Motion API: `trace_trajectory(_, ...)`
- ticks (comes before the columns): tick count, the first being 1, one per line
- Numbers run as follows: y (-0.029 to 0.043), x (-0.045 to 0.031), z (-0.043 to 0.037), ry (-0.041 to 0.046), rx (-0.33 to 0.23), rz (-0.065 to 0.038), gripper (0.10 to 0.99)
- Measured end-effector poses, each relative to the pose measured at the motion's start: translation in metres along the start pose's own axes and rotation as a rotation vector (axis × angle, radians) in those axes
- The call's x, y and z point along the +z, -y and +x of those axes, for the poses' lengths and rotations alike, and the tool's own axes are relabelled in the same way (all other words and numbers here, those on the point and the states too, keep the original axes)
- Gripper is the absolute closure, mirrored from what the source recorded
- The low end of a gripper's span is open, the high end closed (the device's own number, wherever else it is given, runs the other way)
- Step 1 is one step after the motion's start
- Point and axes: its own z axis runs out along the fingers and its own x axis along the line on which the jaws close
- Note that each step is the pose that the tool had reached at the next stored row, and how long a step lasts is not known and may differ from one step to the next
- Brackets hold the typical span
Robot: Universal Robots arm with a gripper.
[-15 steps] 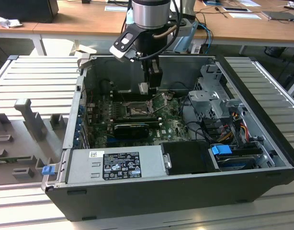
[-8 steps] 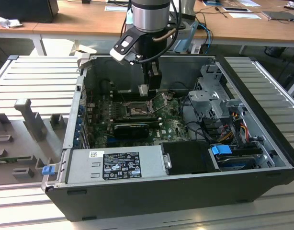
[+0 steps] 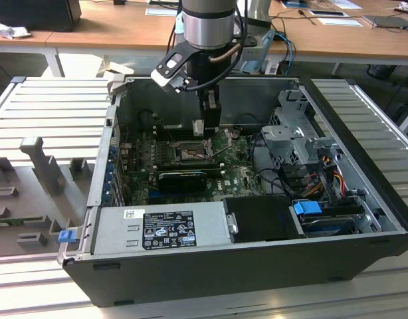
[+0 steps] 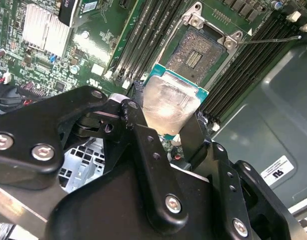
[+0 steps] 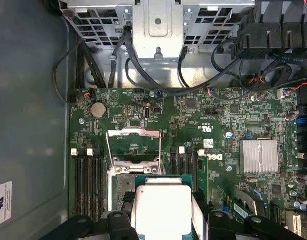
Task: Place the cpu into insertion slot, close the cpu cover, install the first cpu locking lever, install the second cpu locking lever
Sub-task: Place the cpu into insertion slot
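My gripper is shut on the cpu, a small square chip with a pale silver top and a green rim. In the first wrist view the cpu hangs between the black fingers, partly over the insertion slot. The slot lies bare, with its dark pin field showing. Beyond the slot, the cpu cover stands swung open. A thin locking lever sticks out, released. In the exterior view the gripper hovers just above the socket on the motherboard.
The open black computer case lies on a ribbed metal table. Memory slots flank the socket. A finned heatsink, a long black card, the power supply, a drive cage and loose cables crowd the inside.
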Motion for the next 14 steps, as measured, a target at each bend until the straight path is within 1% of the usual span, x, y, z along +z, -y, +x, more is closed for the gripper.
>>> trace_trajectory(7,0.0004,0.0056,-0.0001,0.0,0.0,0.0,0.557)
trace_trajectory(14,0.001,0.013,-0.0002,-0.0001,0.0,0.001,0.557)
